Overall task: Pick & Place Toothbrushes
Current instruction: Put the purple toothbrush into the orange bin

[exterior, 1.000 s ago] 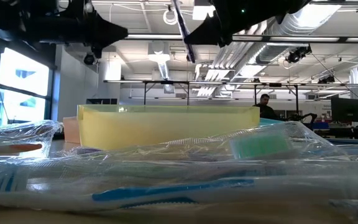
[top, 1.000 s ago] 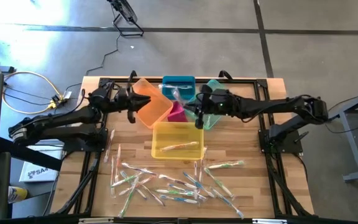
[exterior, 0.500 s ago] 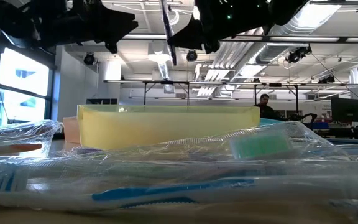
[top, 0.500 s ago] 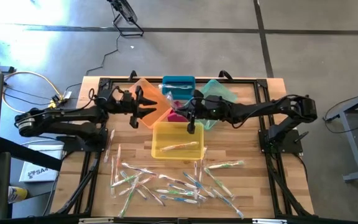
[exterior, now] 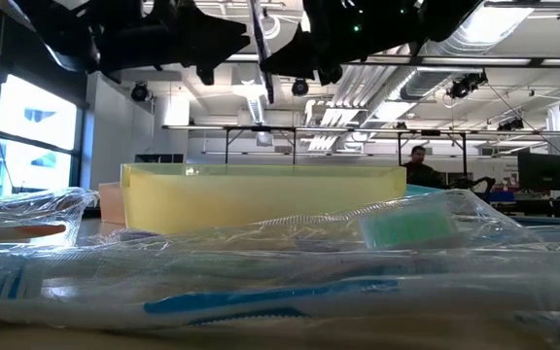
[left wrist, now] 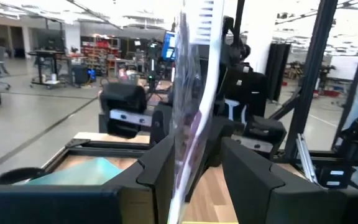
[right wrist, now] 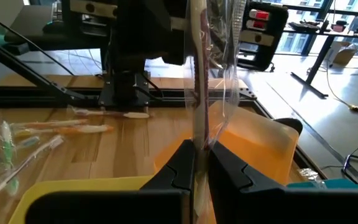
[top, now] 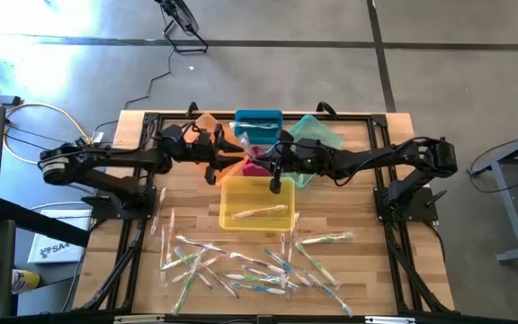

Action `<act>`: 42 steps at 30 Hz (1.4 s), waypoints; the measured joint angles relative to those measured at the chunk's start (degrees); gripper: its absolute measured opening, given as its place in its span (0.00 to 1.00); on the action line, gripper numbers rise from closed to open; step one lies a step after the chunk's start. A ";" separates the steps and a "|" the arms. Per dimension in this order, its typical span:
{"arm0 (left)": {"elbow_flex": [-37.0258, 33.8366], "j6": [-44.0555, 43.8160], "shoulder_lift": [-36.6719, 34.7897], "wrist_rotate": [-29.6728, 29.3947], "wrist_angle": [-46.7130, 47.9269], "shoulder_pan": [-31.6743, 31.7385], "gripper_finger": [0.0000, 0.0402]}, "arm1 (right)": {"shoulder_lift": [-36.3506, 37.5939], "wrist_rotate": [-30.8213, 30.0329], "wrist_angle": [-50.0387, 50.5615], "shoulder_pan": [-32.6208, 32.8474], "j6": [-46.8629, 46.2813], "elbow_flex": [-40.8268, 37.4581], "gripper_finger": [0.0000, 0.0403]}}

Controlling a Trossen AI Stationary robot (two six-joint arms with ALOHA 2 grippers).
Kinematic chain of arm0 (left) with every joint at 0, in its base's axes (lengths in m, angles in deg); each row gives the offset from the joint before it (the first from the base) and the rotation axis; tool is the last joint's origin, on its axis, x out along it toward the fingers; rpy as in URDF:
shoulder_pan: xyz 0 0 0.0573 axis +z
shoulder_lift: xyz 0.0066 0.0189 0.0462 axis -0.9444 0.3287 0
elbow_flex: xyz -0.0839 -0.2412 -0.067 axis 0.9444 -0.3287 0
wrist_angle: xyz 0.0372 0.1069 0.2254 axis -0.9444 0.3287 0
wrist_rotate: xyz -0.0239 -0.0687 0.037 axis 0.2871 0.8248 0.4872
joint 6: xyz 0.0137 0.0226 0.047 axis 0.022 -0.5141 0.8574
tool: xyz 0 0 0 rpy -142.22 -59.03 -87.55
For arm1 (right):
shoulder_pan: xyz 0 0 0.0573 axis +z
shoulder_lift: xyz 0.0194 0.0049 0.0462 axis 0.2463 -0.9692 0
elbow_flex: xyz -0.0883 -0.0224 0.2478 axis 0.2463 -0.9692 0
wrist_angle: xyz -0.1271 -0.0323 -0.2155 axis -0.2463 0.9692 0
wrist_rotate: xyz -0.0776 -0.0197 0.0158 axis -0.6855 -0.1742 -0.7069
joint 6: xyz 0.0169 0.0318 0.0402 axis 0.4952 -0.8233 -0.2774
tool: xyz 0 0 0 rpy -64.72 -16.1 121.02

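One toothbrush [right wrist: 199,93] is standing upright in the pinching right gripper [top: 275,175], facing the left gripper [top: 212,160], which is spreading apart nearby.

Overhead, table-level, two wrist views

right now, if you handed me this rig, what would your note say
Left end effector: open, empty, above the orange translucent plastic bin.
Right end effector: shut on one upright clear-wrapped toothbrush, above the rear edge of the yellow translucent plastic bin.
Done: one wrapped toothbrush lying in the yellow bin.
Left: release the held one, then clear the scattered pile of wrapped toothbrushes at the front of the wooden table.
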 joint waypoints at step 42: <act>5.51 0.92 6.07 0.63 1.35 -2.47 0.15 | 0.09 0.24 0.46 -0.04 0.02 -0.02 0.04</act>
